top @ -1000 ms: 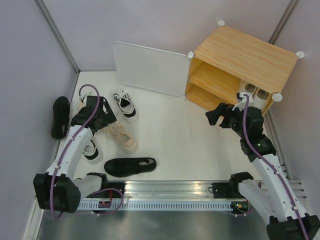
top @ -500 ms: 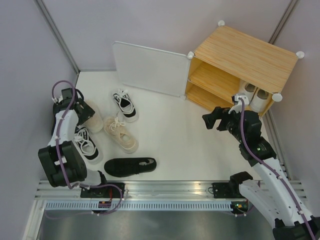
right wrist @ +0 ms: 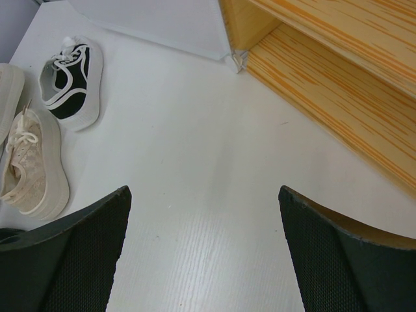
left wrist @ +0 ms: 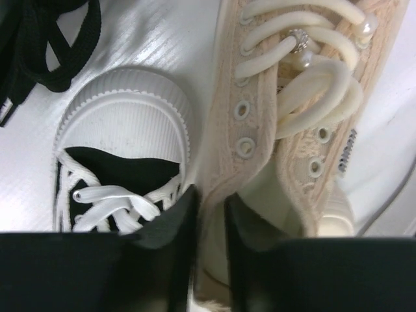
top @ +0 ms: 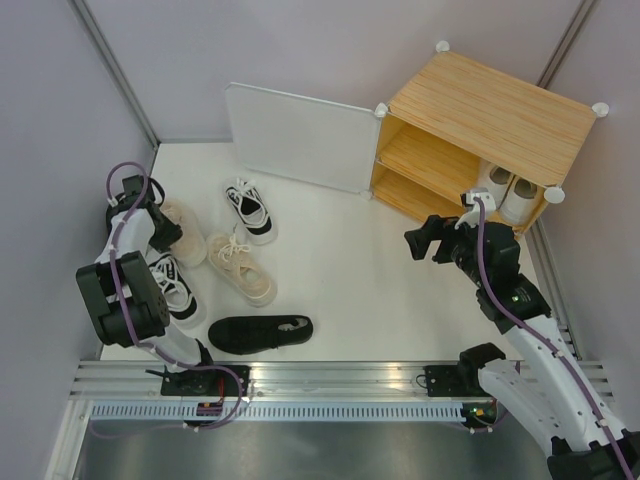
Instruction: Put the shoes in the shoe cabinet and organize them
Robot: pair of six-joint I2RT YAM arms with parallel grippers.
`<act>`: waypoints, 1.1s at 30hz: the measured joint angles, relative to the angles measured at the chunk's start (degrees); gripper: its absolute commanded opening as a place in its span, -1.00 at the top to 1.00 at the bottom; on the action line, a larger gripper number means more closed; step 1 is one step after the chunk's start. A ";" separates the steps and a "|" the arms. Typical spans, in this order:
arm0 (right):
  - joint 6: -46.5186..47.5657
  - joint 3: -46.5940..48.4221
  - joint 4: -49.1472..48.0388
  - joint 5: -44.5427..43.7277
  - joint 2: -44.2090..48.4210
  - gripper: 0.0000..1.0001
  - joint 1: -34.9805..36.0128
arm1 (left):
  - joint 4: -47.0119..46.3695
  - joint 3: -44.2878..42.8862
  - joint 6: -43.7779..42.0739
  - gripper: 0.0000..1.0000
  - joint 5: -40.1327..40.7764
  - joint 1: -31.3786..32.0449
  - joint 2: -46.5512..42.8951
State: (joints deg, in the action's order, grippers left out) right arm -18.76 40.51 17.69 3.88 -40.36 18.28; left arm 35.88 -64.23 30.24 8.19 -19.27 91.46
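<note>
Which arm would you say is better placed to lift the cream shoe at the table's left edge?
Left: the left gripper pinches the cream shoe by its side wall, while the right gripper hangs open far off by the shoe cabinet.

A flat white table top (top: pixel 350 270) fills the middle. Plain pale purple walls (top: pixel 330 40) stand at the back and on both sides. Thin grey metal strips (top: pixel 112 70) run up where the walls meet. A long silver metal rail (top: pixel 340 378) lies along the near edge. A dark grey shiny strip (top: pixel 330 450) sits just below it.
</note>
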 measured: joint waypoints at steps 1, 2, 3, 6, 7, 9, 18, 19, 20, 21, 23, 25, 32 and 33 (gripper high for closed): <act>0.00 0.00 -0.04 -0.07 -0.11 -0.96 0.00 | -0.07 0.02 -0.20 0.68 -0.37 0.00 0.00; 0.02 0.00 -0.02 -0.13 -0.20 -0.96 0.00 | 0.00 0.02 -0.50 0.81 -0.61 0.00 0.00; 0.02 0.00 0.00 -0.20 -0.26 -0.96 0.00 | 0.07 0.02 -0.66 0.95 -1.03 -0.20 -0.02; 0.09 0.00 0.00 -0.33 -0.31 -0.96 -0.02 | -0.15 0.11 -0.76 0.95 -2.54 -0.44 -0.61; 0.11 0.00 0.00 -0.33 -0.31 -0.96 -0.02 | -0.22 0.13 -0.76 0.95 -3.10 -0.42 -1.16; 0.11 0.00 0.02 -0.33 -0.31 -0.96 0.00 | -0.07 0.13 -0.74 0.95 -4.35 -0.22 -2.75; 0.11 0.00 0.46 -1.03 -0.17 -0.96 0.00 | 1.81 -1.07 -0.76 0.95 -5.25 10.14 -17.42; 0.11 0.00 0.61 -1.29 -0.04 -0.96 0.00 | 1.88 -1.53 -0.76 0.95 -5.18 12.55 -18.21; 0.11 0.00 0.83 -1.44 0.11 -0.96 0.00 | 1.86 -2.12 -0.76 0.95 -5.07 15.52 -18.97; 0.09 0.02 1.07 -1.75 0.39 -0.96 0.00 | 1.79 -2.56 -0.72 0.95 -5.14 18.88 -19.61; 0.04 0.02 1.46 -2.45 1.36 -0.96 0.00 | 1.64 -2.86 -0.57 0.95 -5.38 25.62 -20.44; -0.11 0.15 1.95 -3.80 2.80 -0.96 0.00 | 1.75 -2.89 -0.02 0.95 -5.84 31.91 -20.70; -1.25 3.10 4.28 -9.81 6.88 -0.96 0.00 | 0.37 -3.06 2.01 0.95 -6.40 51.39 -16.57; -1.40 3.54 4.44 -10.47 7.23 -0.96 0.00 | -0.20 -3.28 2.27 0.95 -6.58 53.18 -15.19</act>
State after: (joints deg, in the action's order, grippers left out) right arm -20.16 44.05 22.13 -6.59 -33.12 18.28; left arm 35.68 -67.51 32.51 1.61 33.91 76.27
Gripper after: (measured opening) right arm 0.978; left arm 0.033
